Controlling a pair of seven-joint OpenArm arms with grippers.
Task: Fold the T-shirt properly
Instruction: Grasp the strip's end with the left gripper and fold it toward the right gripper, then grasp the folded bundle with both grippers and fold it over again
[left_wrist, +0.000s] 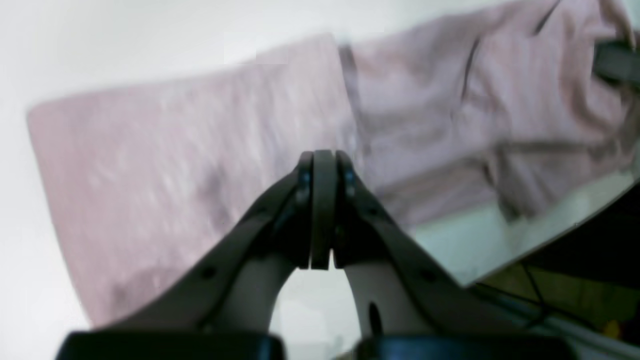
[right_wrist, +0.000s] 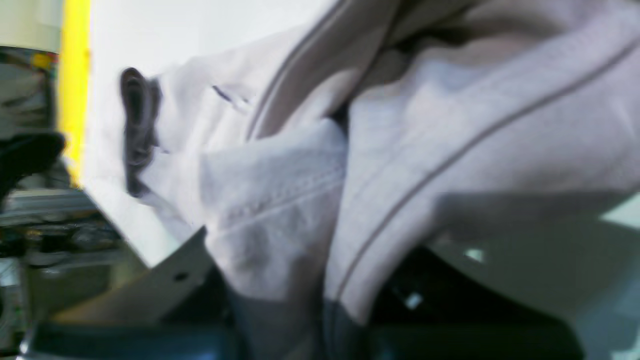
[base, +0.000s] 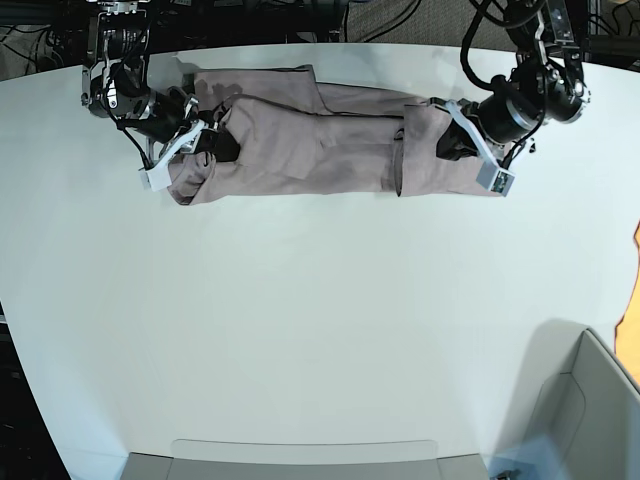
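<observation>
T-shirt (base: 320, 150) lies on the far part of the white table (base: 320, 330), stretched into a long narrow band from one arm to the other. Its colour is a dusty mauve-pink. In the base view the band is folded lengthwise, with several long creases, and a darker vertical fold edge crosses it near the end on that view's right. The end on that view's left is bunched and wrinkled, while the middle is rather flat. In the left wrist view the cloth (left_wrist: 190, 165) is a smooth flat panel on one side and a rumpled part with seams on the other side; this picture is blurred. In the right wrist view the fabric (right_wrist: 450, 130) looks paler, with a stitched hem and thin seam lines, and it hangs in folds close to the camera.

Right gripper (base: 185, 145) is at the bunched end, on the base view's left. Cloth covers its fingers in the right wrist view, and its jaws are closed on it.

Left gripper (left_wrist: 322, 165) is at the other end of the band, well above the cloth. Its jaws are pressed together, and I see no fabric between them.

A grey bin (base: 600, 385) stands at the table's near corner on the base view's right; its inside is mostly out of view.
</observation>
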